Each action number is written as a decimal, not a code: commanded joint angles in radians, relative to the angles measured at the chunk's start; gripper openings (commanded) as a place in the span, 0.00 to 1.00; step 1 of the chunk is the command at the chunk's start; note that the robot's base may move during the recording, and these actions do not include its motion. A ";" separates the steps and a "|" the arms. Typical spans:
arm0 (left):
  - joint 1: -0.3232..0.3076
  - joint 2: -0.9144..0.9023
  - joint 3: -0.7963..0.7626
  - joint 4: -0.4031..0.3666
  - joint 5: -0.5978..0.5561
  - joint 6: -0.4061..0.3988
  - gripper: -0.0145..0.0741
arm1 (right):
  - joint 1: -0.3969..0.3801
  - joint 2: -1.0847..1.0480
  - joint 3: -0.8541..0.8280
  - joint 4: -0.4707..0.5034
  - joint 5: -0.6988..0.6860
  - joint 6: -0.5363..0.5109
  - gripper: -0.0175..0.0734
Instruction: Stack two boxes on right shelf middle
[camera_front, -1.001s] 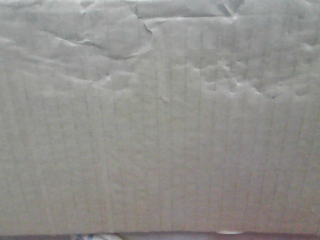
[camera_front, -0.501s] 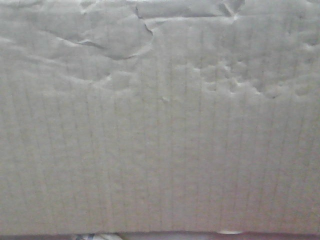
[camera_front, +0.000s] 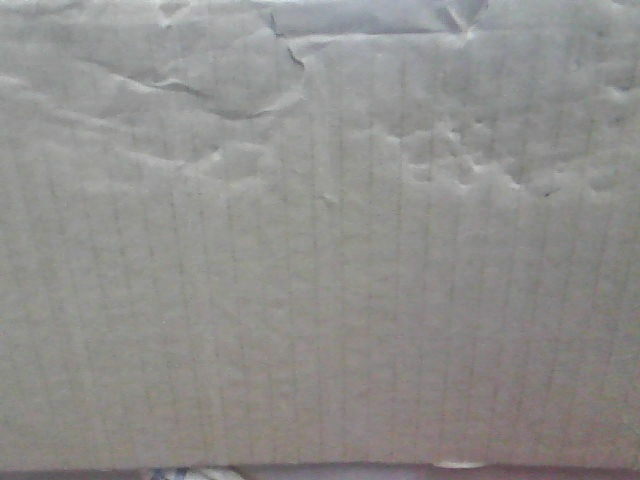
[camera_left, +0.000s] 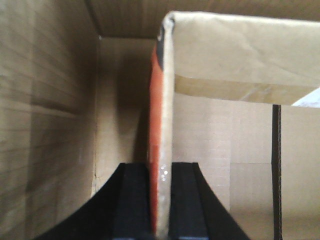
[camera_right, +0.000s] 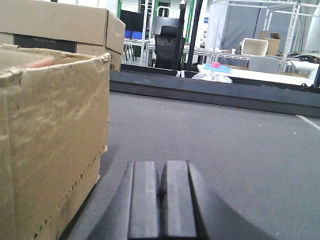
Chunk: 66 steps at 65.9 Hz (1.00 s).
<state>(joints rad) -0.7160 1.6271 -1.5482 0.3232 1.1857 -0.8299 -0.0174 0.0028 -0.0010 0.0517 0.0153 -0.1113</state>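
A tan cardboard box (camera_front: 320, 280) fills the whole front view with its creased, dented face. In the left wrist view my left gripper (camera_left: 161, 200) is shut on a cardboard flap (camera_left: 165, 125) of a box, edge-on, orange-red on its left face; the box's inside (camera_left: 55, 125) lies around it. In the right wrist view my right gripper (camera_right: 162, 192) is shut and empty, low over a dark grey matte surface (camera_right: 225, 145), just right of a tan box (camera_right: 50, 145). A second tan box (camera_right: 65, 27) stands behind it. The shelf is out of view.
A raised dark rim (camera_right: 210, 92) bounds the grey surface at the back. Beyond it stand an office chair (camera_right: 167, 42), tables and metal frames. A black upright strip (camera_left: 276, 170) shows at the right in the left wrist view.
The box face in the front view has shifted only slightly; its creases sit almost where they were.
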 joint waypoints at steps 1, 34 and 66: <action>-0.005 0.001 -0.001 -0.007 -0.019 -0.011 0.04 | 0.001 -0.003 0.001 -0.006 -0.023 -0.003 0.01; -0.005 -0.011 -0.003 0.000 -0.007 0.007 0.50 | 0.001 -0.003 0.001 -0.006 -0.023 -0.003 0.01; -0.005 -0.205 -0.111 0.125 0.035 0.046 0.50 | 0.001 -0.003 0.001 -0.006 -0.023 -0.003 0.01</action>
<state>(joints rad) -0.7160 1.4678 -1.6467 0.3899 1.2030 -0.7971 -0.0174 0.0028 -0.0010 0.0517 0.0153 -0.1113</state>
